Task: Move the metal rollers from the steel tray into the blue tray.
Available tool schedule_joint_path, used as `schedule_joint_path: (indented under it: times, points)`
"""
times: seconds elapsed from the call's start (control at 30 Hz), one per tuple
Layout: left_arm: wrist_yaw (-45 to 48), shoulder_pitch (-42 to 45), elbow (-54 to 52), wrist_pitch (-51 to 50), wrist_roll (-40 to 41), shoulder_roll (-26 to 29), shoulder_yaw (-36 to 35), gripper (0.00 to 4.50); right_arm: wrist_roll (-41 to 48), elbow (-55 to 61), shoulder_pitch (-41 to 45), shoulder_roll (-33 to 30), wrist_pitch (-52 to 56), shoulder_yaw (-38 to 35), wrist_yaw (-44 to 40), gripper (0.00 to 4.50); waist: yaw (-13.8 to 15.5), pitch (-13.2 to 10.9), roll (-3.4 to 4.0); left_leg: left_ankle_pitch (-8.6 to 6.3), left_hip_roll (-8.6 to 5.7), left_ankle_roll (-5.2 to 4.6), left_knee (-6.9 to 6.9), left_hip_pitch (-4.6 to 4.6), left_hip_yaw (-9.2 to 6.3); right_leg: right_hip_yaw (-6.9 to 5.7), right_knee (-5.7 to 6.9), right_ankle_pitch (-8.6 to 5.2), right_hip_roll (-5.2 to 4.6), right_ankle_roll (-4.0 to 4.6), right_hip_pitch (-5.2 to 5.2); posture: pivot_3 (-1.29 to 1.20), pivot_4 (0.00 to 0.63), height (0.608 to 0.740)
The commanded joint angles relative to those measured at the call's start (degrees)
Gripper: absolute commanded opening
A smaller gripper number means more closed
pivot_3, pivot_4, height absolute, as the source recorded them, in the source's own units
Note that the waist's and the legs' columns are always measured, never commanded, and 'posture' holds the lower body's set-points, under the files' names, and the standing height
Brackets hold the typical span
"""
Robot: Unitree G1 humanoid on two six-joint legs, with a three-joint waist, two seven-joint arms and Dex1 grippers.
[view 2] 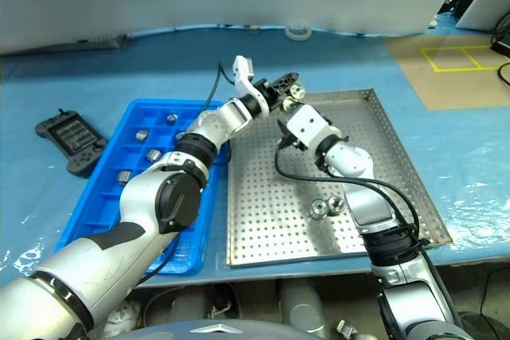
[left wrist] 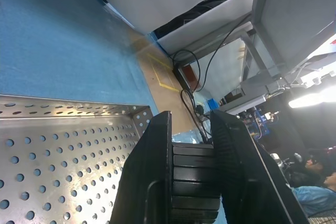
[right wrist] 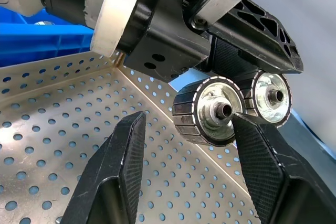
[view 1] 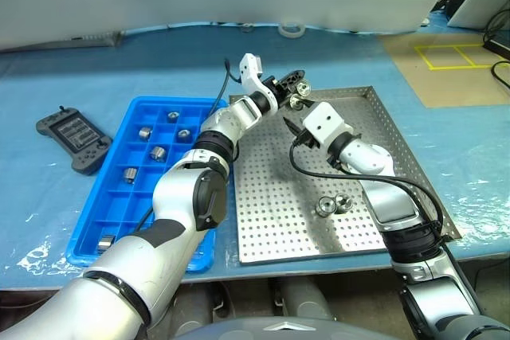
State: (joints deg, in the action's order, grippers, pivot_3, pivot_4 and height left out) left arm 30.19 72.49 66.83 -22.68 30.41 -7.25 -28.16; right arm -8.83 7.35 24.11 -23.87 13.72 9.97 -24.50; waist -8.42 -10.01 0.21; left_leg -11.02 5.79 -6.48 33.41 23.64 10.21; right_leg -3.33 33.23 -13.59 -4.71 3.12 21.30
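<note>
Blue sheeting covers the worktop (view 1: 96, 69), where the steel tray (view 1: 374, 109) lies beside the blue tray (view 1: 139, 113), a dark handheld controller (view 1: 73, 139) off to the blue tray's far side and a roll of tape (view 1: 290, 29) near the back edge. Raised over the steel tray's far corner, the left gripper (view 1: 296, 85) has its fingers (left wrist: 152, 177) clamped shut on two metal rollers (right wrist: 210, 111) held side by side, their silvery faces and dark centre holes turned toward the right arm. The right gripper (view 1: 292, 128) sits just beside and below them, its fingers (right wrist: 118, 166) half spread; in the right wrist view the nearer roller sits between them, close against one fingertip, though whether it touches cannot be told. Two more rollers (view 1: 333, 205) rest together on the perforated floor near the tray's middle, and several already occupy compartments of the blue tray (view 1: 146, 132). The step in hand looks like a tidying of the left gripper's double load, or a handover of one roller to the right. Next, it seems, the right fingers must centre on the nearer roller's rim and close squarely, without knocking its neighbour loose, before either piece travels across to an open blue compartment.
</note>
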Motion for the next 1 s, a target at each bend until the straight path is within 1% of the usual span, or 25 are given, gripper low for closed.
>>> schedule_joint_path:
  times: [0.03, 0.17, 0.2, 0.23, 0.77, 1.0]
  points:
    - [0.8, 0.5, -3.5, -0.5, 1.1, -0.4, 0.7, 0.75, 0.0, 1.0, 0.5, 0.5, -1.5, -0.4, 0.2, 1.8, 0.0, 0.0, 0.0, 0.0, 0.0, 0.0, 0.0, 0.0, 0.0, 0.0, 0.0, 0.0, 0.0, 0.0, 0.0, -0.42, 0.15, 0.74]
    - [0.9, -0.1, -4.4, -1.2, 1.0, -0.5, 1.3, 0.75, 0.2, 1.4, 0.0, 0.8, -1.6, -0.5, -0.1, 0.69, 0.0, 0.0, -0.01, 0.0, 0.0, 0.0, 0.0, 0.02, 0.0, 0.0, 0.04, 0.0, 0.0, 0.0, 0.05, -0.42, 0.15, 0.74]
    - [0.9, -0.3, -4.6, -1.3, 1.0, -0.5, 1.4, 0.75, 0.3, 1.6, -0.1, 0.9, -1.7, -0.5, -0.2, 0.3, 0.0, 0.0, -0.01, 0.0, 0.0, 0.0, 0.0, 0.02, 0.0, 0.0, 0.06, 0.0, 0.0, 0.0, 0.06, -0.42, 0.15, 0.74]
    - [0.9, -0.4, -4.7, -1.4, 1.0, -0.6, 1.5, 0.75, 0.3, 1.6, -0.2, 1.0, -1.7, -0.7, -0.1, 0.05, 0.1, 0.0, -0.01, 0.0, 0.0, 0.0, 0.0, 0.02, 0.0, 0.0, 0.06, 0.0, 0.0, 0.0, 0.06, -0.42, 0.15, 0.74]
    - [0.2, -1.1, -5.2, -1.3, 0.8, -0.2, 2.0, 0.75, 0.3, 1.5, -1.0, 0.8, -2.5, -1.3, -1.0, 0.05, 0.3, 0.0, -0.02, 0.0, 0.0, 0.0, 0.01, 0.03, 0.01, 0.01, 0.04, 0.0, -0.01, 0.0, 0.05, -0.42, 0.15, 0.74]
    - [-0.4, -1.3, -5.6, -0.9, 0.9, 1.1, 1.9, 0.75, 0.6, 1.3, -2.3, -2.7, -3.3, -3.1, -2.6, 0.05, 1.3, 0.0, -0.02, 0.0, 0.0, 0.0, 0.01, 0.02, 0.01, 0.01, 0.03, 0.0, -0.01, 0.0, 0.05, -0.38, 0.15, 0.74]
